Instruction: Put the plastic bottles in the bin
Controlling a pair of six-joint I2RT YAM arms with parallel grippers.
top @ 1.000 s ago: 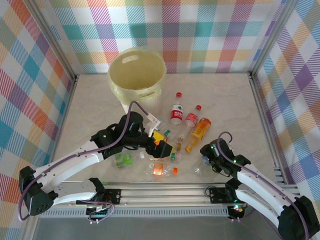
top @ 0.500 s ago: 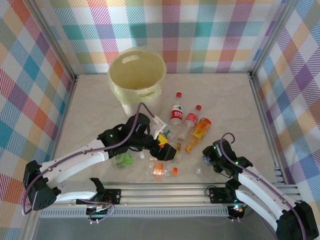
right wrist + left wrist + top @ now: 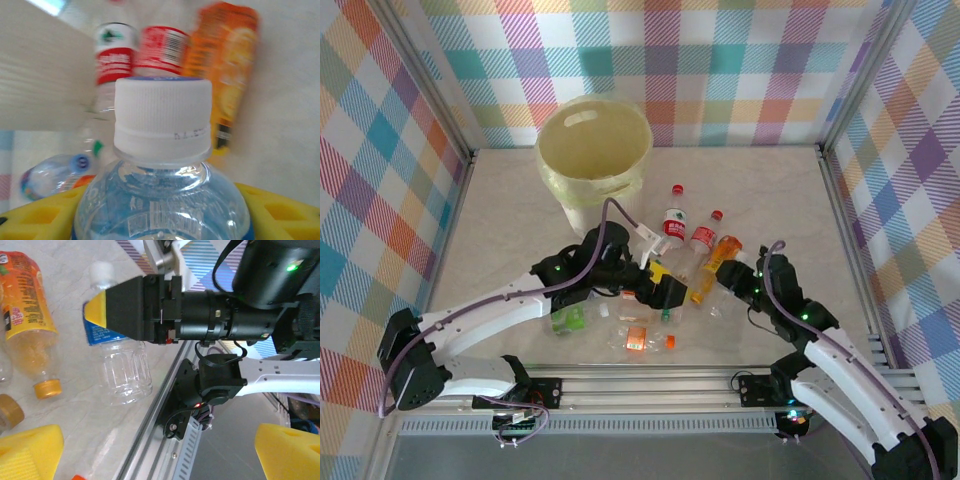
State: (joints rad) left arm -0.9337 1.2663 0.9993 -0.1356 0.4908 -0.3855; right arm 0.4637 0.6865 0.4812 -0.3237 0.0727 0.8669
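Observation:
My right gripper [image 3: 730, 292] is shut on a clear bottle with a blue label and white cap [image 3: 162, 125], its yellow fingers [image 3: 40, 215] on either side of the body. In the left wrist view the same bottle [image 3: 120, 370] lies low over the table near the front rail. My left gripper [image 3: 667, 292] is open with nothing between its pads, just left of the right one over the loose bottles. Two red-labelled bottles [image 3: 673, 226] [image 3: 704, 236] and an orange one [image 3: 718, 260] lie beyond. The pale yellow bin [image 3: 594, 150] stands at the back left.
A crushed green bottle [image 3: 567, 320] and a crushed orange-labelled one [image 3: 638, 338] lie near the front rail [image 3: 650, 380]. Checked walls close in the table on three sides. Bare table lies left of the bin and at the far right.
My right gripper closed on the blue-labelled bottle and moved away from the front rail toward the orange bottle. My left gripper slid right toward it, staying open.

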